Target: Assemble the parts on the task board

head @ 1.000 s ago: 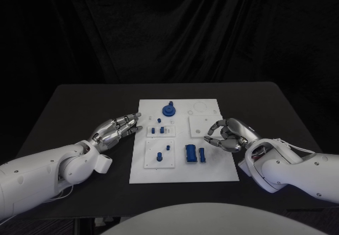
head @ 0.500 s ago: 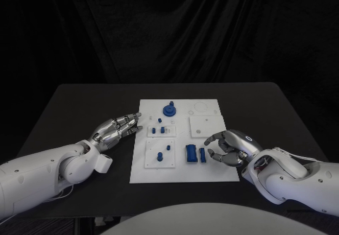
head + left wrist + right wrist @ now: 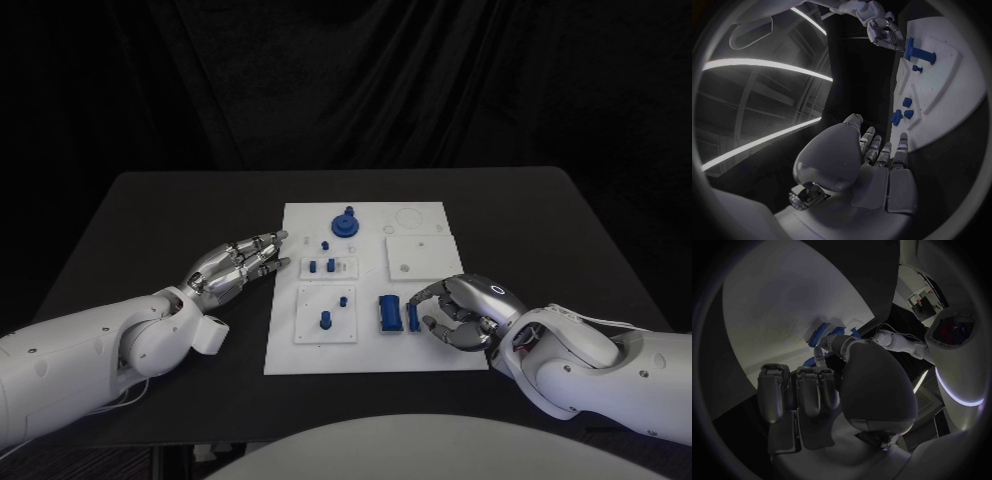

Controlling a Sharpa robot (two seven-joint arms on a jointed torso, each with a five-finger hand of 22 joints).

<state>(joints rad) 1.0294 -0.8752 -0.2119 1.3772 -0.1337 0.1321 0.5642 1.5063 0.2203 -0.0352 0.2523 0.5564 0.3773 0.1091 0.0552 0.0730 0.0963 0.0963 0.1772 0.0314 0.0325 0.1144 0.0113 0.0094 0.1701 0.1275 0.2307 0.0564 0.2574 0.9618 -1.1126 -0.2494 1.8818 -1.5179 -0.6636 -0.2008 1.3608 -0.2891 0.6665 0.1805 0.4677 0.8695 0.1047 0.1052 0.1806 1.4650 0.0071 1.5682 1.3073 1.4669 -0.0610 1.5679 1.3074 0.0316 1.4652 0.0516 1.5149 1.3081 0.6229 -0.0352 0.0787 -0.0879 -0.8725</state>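
Right robot hand [image 3: 464, 312] low over the near right of the white task board [image 3: 433, 355], fingers curled beside two long blue parts [image 3: 398, 313]; any grip impossible to tell. Left robot hand [image 3: 238, 266] held above the black counter [image 3: 159, 220], fingers spread, tips at the board's left edge. Farther off, small blue pegs [image 3: 325, 266], then a round blue knob [image 3: 346, 224]. No legible writing anywhere.

The scene was dim, backed by black curtains that swallowed the light. The white task board [image 3: 372, 290] was the brightest surface, evenly lit from above with no hard glare and only faint shadows beside its blue parts [image 3: 389, 312]. Both wrist views bent straight edges into curves toward the dark circular rim. Bright light strips [image 3: 761, 65] streaked the left wrist view, away from the board.
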